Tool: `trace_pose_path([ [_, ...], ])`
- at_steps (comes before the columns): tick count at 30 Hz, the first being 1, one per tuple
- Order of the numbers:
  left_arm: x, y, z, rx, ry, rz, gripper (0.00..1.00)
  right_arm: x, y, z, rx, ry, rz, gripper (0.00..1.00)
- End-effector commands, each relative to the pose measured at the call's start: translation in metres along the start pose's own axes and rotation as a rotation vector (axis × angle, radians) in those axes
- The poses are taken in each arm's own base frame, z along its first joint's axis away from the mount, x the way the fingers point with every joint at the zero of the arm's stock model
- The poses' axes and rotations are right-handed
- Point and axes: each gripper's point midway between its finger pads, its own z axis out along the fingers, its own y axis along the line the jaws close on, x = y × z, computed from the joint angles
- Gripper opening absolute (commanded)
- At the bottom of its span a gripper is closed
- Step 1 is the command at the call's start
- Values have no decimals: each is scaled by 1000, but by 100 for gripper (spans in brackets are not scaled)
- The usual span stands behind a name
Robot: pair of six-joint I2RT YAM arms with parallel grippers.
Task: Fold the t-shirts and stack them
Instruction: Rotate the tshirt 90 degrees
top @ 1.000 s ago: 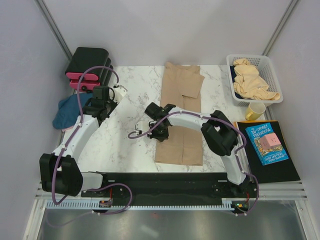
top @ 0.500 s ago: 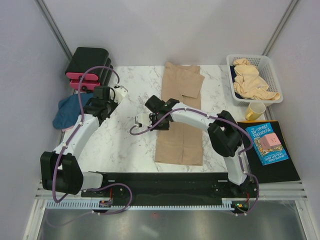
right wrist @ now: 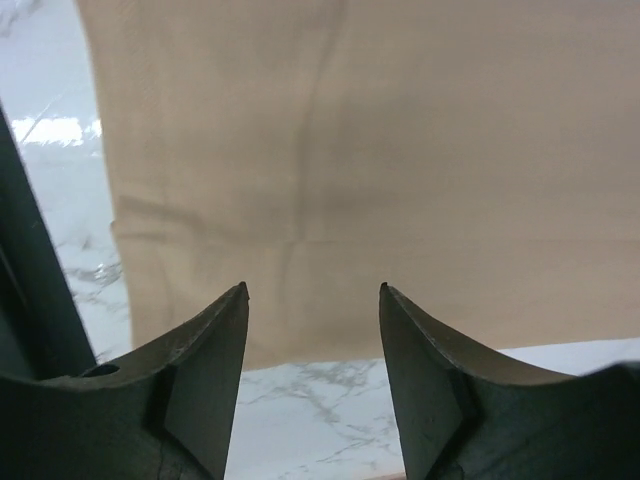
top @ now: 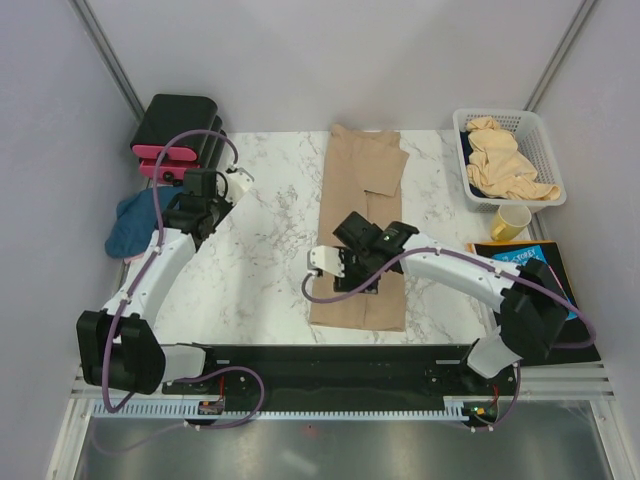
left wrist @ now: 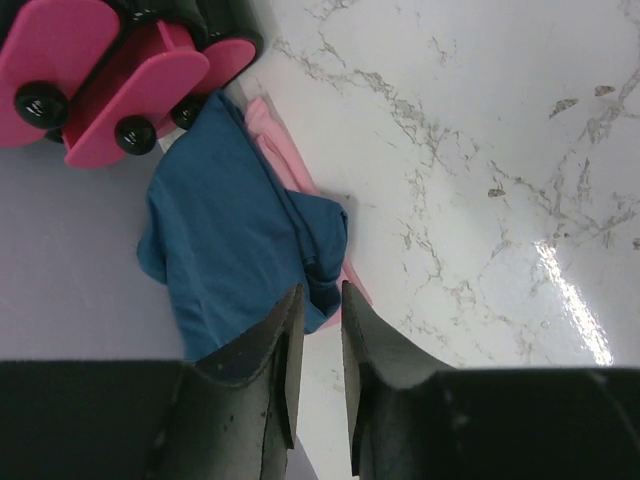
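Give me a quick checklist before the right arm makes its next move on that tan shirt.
1. Right claw open and empty: ok.
2. It hangs over the tan t-shirt, near an edge: ok.
3. Shirt lies flat, no bunching: ok.
4. Shirt folded to final size: not ok, it is a long strip.
5. Left claw empty, jaws slightly apart, above the blue t-shirt: ok.

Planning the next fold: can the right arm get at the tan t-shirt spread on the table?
Probably yes: the right gripper hangs open just above the tan t-shirt, with nothing between them.
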Motion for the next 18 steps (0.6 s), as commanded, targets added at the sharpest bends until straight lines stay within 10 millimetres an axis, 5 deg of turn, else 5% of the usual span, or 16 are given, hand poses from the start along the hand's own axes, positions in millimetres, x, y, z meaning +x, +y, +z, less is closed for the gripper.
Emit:
trace_pose_path([
  [1, -24, 34, -23, -86, -72, 26, 32, 20, 32, 9, -19, -15, 64, 63],
  [18, -11, 20, -18, -22, -22, 112, 43, 15, 71, 43, 113, -70, 197, 79],
])
